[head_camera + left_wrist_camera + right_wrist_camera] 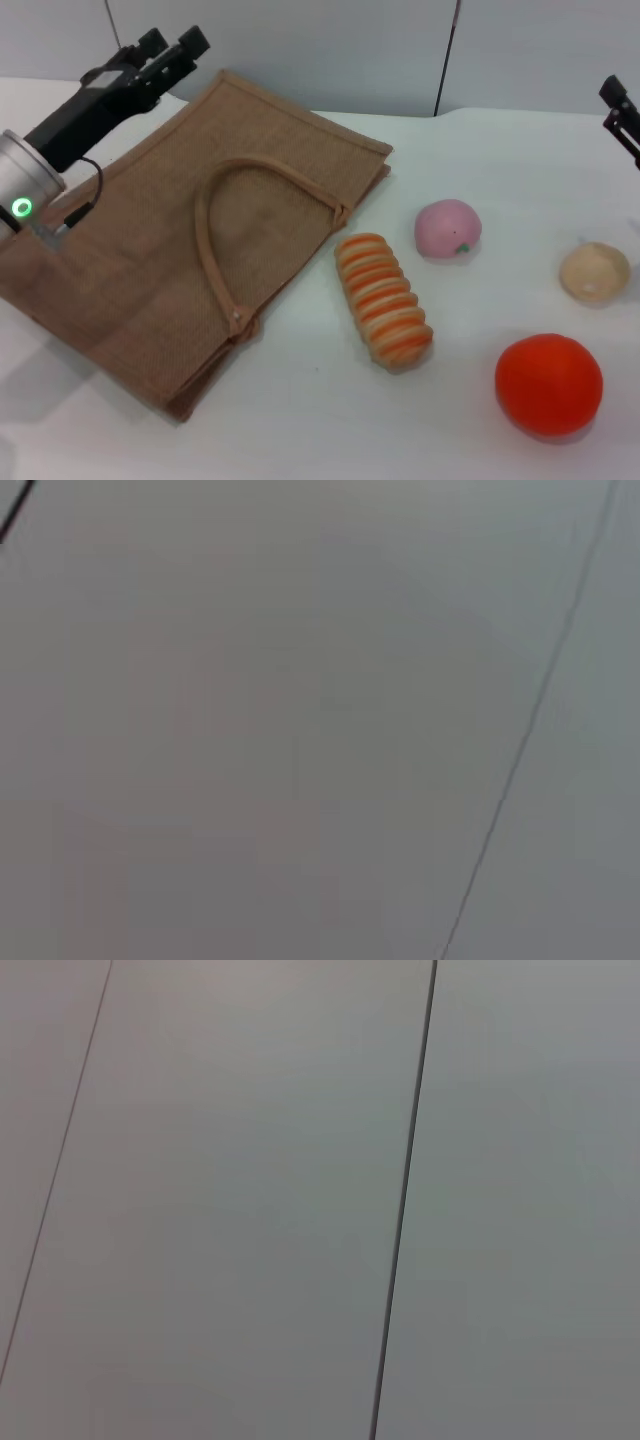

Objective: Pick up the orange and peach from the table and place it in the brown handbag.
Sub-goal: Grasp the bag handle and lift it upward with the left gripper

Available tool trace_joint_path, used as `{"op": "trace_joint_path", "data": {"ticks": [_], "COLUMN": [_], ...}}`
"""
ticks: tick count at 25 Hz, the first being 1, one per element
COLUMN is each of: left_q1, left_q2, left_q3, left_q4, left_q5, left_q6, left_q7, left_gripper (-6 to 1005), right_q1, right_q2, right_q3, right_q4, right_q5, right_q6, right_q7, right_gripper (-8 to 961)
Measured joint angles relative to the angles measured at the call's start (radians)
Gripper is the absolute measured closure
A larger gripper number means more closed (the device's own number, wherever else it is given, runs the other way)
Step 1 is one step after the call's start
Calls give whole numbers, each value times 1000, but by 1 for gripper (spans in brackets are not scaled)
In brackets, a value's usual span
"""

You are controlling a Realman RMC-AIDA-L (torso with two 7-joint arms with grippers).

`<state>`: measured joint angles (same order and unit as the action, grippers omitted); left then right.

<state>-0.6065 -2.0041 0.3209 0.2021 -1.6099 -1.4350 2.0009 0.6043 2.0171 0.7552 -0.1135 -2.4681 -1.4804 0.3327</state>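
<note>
Near right front of table sits smooth red-orange ball, the orange (549, 384), small pink peach (448, 228) further in. Flat tan woven jute handbag (150, 250) lies left. Your right gripper (622, 112) is closer to both; left gripper (165, 52) hovers over bag. Jaws open on the left; can't tell jaw state on the right.

handbag (150, 270) left | peach (448, 228) centre-right | orange (549, 384) front-right

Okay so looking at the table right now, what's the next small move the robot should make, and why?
Probably bring the right gripper down toward the orange. Both fruits lie untouched on the table, the peach too, and the orange sits on the right arm's side. The brown handbag lies flat, with the left gripper raised over its far corner, holding nothing.
</note>
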Motion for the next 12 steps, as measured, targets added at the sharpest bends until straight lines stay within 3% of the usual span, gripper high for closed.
{"op": "trace_joint_path", "data": {"ticks": [4, 12], "left_q1": [-9, -67], "left_q2": [23, 80], "left_q3": [7, 8], "left_q4": [85, 295], "left_q5": [98, 475], "left_q6": [72, 128], "left_q7": [-203, -671], "left_gripper": [142, 142], "right_q1": [0, 0], "right_q2": [0, -2], "right_q3": [-3, -4], "right_q4": [0, -3], "right_q5": [0, 0], "right_q6": [0, 0], "right_q7": [0, 0], "right_gripper": [195, 195]}}
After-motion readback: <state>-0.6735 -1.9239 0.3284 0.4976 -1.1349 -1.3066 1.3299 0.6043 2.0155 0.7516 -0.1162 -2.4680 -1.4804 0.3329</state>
